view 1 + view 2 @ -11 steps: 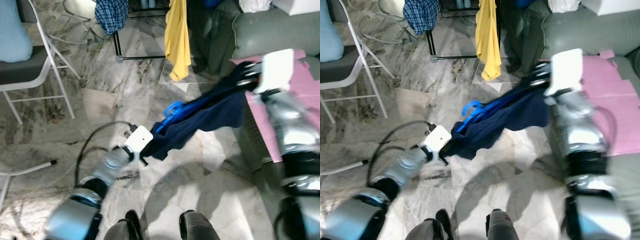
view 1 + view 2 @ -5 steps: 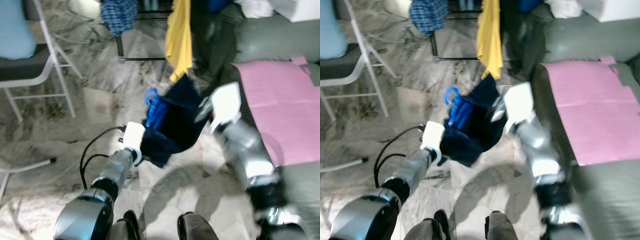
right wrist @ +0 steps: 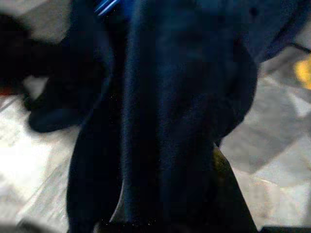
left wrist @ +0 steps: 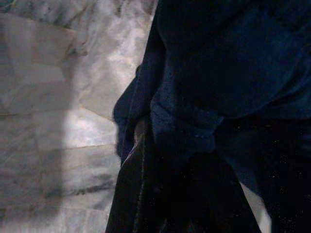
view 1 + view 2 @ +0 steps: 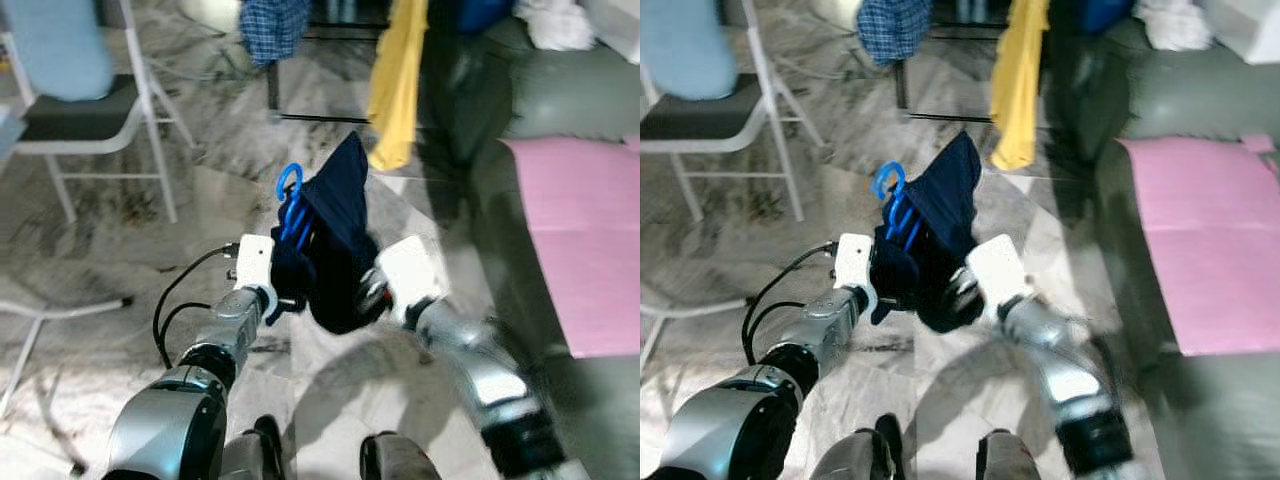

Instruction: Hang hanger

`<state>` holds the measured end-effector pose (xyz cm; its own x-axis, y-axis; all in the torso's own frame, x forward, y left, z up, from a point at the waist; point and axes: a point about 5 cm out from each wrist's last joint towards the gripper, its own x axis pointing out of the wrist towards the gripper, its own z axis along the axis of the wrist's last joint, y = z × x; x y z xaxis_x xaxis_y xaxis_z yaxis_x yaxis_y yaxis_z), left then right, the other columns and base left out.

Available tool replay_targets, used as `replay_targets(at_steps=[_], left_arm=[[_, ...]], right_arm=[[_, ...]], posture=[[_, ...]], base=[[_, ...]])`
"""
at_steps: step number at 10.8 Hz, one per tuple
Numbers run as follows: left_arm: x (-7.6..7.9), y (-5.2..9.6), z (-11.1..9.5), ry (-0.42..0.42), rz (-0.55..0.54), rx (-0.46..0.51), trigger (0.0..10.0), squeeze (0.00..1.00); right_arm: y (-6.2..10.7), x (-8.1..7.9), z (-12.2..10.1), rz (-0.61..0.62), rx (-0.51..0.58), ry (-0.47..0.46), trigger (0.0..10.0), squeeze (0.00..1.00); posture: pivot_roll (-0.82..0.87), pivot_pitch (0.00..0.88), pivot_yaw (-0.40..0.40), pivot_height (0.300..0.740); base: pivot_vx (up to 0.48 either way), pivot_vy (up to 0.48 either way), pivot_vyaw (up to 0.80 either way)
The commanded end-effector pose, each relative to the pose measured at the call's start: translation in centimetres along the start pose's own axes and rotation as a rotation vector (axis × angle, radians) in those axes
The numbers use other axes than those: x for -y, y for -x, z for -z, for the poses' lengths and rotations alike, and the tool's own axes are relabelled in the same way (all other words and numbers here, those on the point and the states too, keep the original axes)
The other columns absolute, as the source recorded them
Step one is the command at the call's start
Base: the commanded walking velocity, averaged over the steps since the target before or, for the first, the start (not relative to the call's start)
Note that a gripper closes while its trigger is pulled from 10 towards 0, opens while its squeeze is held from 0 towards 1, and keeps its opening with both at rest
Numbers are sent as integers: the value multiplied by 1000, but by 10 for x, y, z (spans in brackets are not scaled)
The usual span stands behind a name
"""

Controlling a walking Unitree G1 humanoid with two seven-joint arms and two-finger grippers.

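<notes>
A blue plastic hanger (image 5: 291, 205) stands hook-up inside a navy garment (image 5: 338, 225) that hangs bunched between my two arms, above the marble floor. My left gripper (image 5: 288, 300) is shut on the garment's lower left edge; one black finger (image 4: 136, 194) presses into the dark cloth (image 4: 228, 73). My right gripper (image 5: 366, 296) is shut on the garment from the other side, close to the left one. Its fingers are buried in the cloth (image 3: 184, 97), and a strip of the blue hanger (image 3: 108, 6) shows beyond them.
A black clothes rack at the back holds a yellow garment (image 5: 397, 85) and a plaid shirt (image 5: 272, 25). A white folding chair (image 5: 95, 115) stands to the left. A grey sofa with a pink sheet (image 5: 585, 240) lies to the right. My feet (image 5: 385, 462) are below.
My right arm swung in from the sofa side to beside the left gripper, folding the stretched garment into a bunch. The hanger hook now points up. The camera also shifted.
</notes>
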<state>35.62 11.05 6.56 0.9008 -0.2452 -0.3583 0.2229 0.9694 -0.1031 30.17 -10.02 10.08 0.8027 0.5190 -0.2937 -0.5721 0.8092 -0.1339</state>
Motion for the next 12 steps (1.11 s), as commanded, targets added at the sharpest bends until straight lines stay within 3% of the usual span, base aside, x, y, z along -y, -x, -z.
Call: replay_targets(at_steps=[1,3,4,5,7,8,9,10,12], left_arm=[[-14,-1,-15,67,-73,47,0,0],[-13,-1,-18,58,-61,54,0,0],[-11,-1,-19,17,-20,64,0,0],[-9,-1,-22,-26,13,80,0,0],[-10,-2,-29,-24,14,99,0,0],[-14,-1,-32,5,-17,117,157,0],[-17,-1,-32,15,-44,112,941,0],[-17,-1,-32,21,-48,109,1020,0],[-15,-1,-35,5,-2,132,0,0]], right_arm=[[5,-5,15,-35,-65,18,0,0],[14,-4,29,-66,-117,71,0,0],[22,6,35,-36,-124,115,10000,0],[32,19,30,21,-62,73,10000,1000],[48,27,24,12,41,149,10000,1000],[52,25,17,15,99,125,10000,1000],[51,18,15,-25,116,94,10000,1000],[50,10,19,-90,106,109,10000,1000],[51,7,23,-107,99,127,10000,1000]], posture=[[-295,166,41,740],[-291,165,45,740],[-291,165,49,740],[-288,169,57,740],[-281,167,66,740],[-276,161,65,740],[-269,153,62,740],[-257,141,52,740],[-255,139,48,740]], base=[[0,0,0],[0,0,0],[0,0,0],[0,0,0],[0,0,0],[0,0,0],[0,0,0],[0,0,0],[0,0,0]])
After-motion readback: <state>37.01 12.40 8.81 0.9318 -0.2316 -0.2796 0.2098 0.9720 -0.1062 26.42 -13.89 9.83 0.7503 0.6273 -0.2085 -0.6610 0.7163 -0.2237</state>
